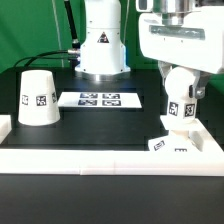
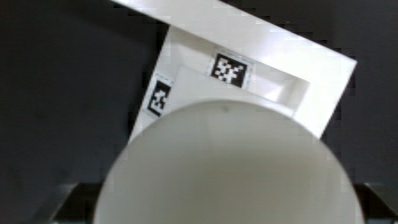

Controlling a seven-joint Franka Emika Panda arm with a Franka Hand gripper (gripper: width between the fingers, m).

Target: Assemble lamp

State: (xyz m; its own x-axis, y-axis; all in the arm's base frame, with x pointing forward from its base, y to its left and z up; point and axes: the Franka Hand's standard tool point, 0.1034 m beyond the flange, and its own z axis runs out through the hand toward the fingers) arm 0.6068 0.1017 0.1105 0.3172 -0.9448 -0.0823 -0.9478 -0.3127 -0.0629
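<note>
My gripper (image 1: 181,97) is shut on the white round bulb (image 1: 180,110), which carries black-and-white tags, and holds it where it stands on the flat square lamp base (image 1: 172,145) at the exterior view's right front. In the wrist view the bulb (image 2: 222,160) fills the lower half between the dark fingers (image 2: 68,205) of my gripper (image 2: 217,208). The tagged base (image 2: 249,75) lies beyond it. The tapered white shade (image 1: 38,97) stands wide end down at the exterior view's left, apart from the gripper.
The marker board (image 1: 98,99) lies flat on the black table between the shade and the gripper. A low white wall (image 1: 100,156) borders the table's front and sides. The robot's white body (image 1: 102,45) stands at the back.
</note>
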